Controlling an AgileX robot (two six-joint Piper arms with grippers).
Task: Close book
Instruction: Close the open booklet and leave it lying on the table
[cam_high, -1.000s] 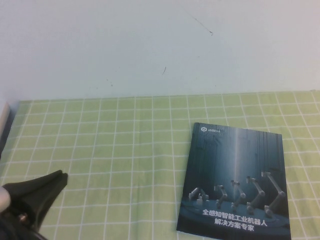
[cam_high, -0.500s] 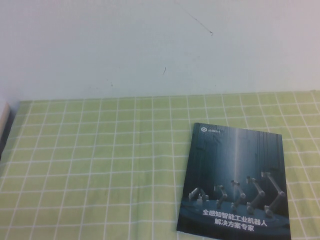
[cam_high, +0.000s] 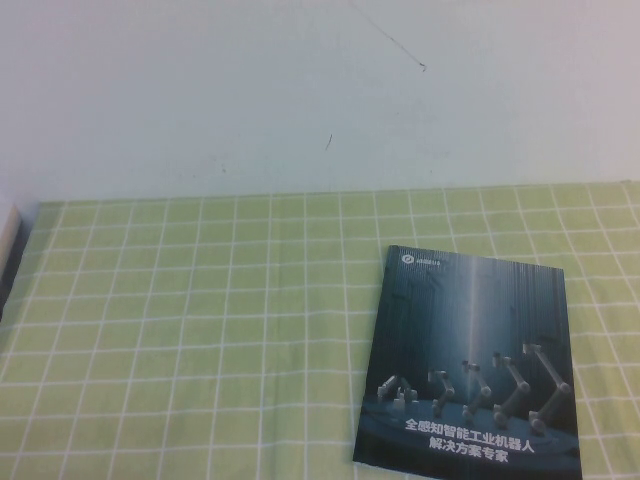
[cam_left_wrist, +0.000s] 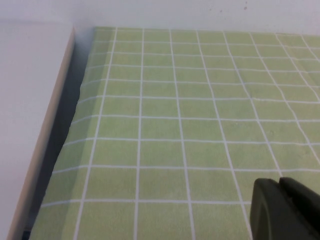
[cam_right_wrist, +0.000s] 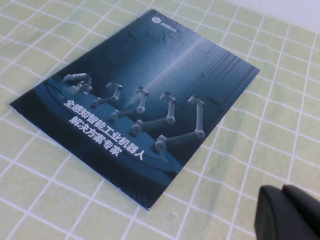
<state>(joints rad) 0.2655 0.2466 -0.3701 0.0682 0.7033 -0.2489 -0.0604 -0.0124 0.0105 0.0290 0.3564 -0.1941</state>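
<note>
The book is lying shut, dark cover up, on the green checked cloth covering the bench, toward the robot's right and its near edge. The right pincer is hovering near one edge of the book without touching it, narrowed with its black tips pressed together. The left pincer is hanging well apart from the book over bare cloth, likewise narrowed.

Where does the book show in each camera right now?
High view: book, closed, lower right; neither gripper shows.
Left wrist view: no book; left gripper over the green checked cloth.
Right wrist view: book fills the middle; right gripper over cloth beside it.
Shared landmark: the cloth's white grid.
</note>
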